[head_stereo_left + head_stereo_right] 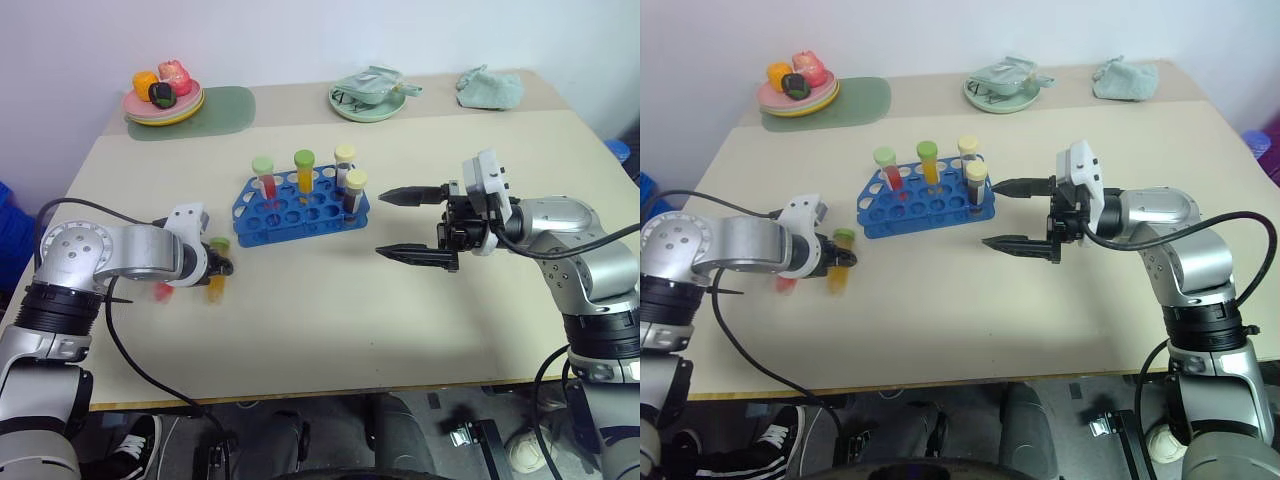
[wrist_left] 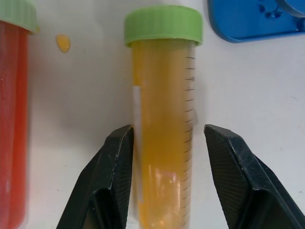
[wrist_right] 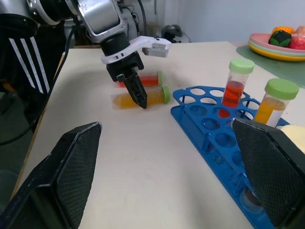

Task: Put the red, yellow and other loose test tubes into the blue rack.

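Observation:
The yellow test tube (image 2: 162, 119), green-capped, lies flat on the table to the left of the blue rack (image 1: 290, 228). My left gripper (image 2: 167, 130) points down over it, open, its fingers straddling the tube: one touches its side, the other stands a small gap off. The red test tube (image 2: 12, 119) lies right beside it, also flat (image 3: 145, 78). Several capped tubes stand upright in the rack, among them a red one (image 1: 264, 178) and a yellow one (image 1: 303, 172). My right gripper (image 1: 380, 224) hovers wide open and empty to the right of the rack, pointing towards it.
At the back left a plate of toy food (image 1: 163, 100) rests on a green mat (image 1: 225, 110). A pale green dish (image 1: 367, 100) and a crumpled cloth (image 1: 490, 88) sit along the back edge. A small yellow speck (image 2: 63, 43) lies near the tubes.

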`<state>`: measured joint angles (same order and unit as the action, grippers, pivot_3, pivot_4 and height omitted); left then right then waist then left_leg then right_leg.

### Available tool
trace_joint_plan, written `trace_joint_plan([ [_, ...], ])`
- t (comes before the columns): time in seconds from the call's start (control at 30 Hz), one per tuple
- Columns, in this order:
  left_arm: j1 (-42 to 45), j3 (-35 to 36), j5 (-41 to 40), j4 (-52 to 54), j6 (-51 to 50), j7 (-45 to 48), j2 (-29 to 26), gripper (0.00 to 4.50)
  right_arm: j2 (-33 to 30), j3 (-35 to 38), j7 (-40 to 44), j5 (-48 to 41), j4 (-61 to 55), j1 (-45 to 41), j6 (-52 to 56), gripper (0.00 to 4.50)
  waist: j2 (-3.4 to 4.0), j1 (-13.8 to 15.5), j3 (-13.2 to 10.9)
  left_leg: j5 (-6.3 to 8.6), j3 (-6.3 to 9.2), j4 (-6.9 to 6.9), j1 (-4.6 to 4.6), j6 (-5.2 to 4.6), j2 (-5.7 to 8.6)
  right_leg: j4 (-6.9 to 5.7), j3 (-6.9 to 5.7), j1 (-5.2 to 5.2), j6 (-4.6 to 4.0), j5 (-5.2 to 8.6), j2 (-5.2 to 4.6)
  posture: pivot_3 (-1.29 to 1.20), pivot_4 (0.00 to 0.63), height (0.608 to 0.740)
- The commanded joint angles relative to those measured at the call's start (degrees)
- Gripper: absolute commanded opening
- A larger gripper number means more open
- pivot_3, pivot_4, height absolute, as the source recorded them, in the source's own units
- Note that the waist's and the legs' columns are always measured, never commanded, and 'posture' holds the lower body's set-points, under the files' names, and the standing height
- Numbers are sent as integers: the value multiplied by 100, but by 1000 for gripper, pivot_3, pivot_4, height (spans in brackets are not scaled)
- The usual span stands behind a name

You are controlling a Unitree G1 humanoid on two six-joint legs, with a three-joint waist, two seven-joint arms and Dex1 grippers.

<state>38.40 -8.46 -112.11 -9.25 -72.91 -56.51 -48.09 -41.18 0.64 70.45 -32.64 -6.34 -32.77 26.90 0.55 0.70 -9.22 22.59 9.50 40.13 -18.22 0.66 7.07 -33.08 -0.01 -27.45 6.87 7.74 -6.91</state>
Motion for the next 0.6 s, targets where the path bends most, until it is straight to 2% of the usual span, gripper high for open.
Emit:
trace_joint_plan([
  [0.03,-20,74,-89,80,96,-48,-58,2239,10,46,40,19,-25,-149,-153,4500,0,-1,0,0,0,0,0,0,0,0,0,0,0,0,0,0,150,740],
  [0.17,-52,96,-89,101,123,-49,-41,2239,40,31,38,56,13,-176,-196,4500,0,0,0,0,0,0,0,0,0,0,0,0,0,0,0,0,150,740],
  [0.23,-45,77,-89,116,161,-62,-58,1695,51,16,41,101,36,-175,-261,4500,0,1,0,0,0,0,0,0,0,0,0,0,0,0,0,0,150,740],
  [0.3,-46,87,-89,123,163,-57,-65,896,72,21,28,103,58,-187,-271,4500,0,-1,0,0,0,0,0,0,0,0,0,0,0,0,0,0,150,740],
  [0.33,-40,97,-89,165,167,-58,-78,738,72,19,29,108,64,-191,-281,4500,0,-1,0,0,0,0,0,0,0,0,0,0,0,0,0,0,150,740],
  [0.5,-107,281,-88,530,412,-204,-203,738,68,30,36,144,116,-172,-359,4500,0,0,0,0,0,0,0,0,0,0,0,0,0,0,0,0,150,740],
  [0.6,-317,642,580,1219,755,-99,-434,738,66,65,17,171,149,-157,-402,4500,0,-6,0,0,-1,-1,0,0,-2,1,1,-1,0,0,0,0,150,740],
])
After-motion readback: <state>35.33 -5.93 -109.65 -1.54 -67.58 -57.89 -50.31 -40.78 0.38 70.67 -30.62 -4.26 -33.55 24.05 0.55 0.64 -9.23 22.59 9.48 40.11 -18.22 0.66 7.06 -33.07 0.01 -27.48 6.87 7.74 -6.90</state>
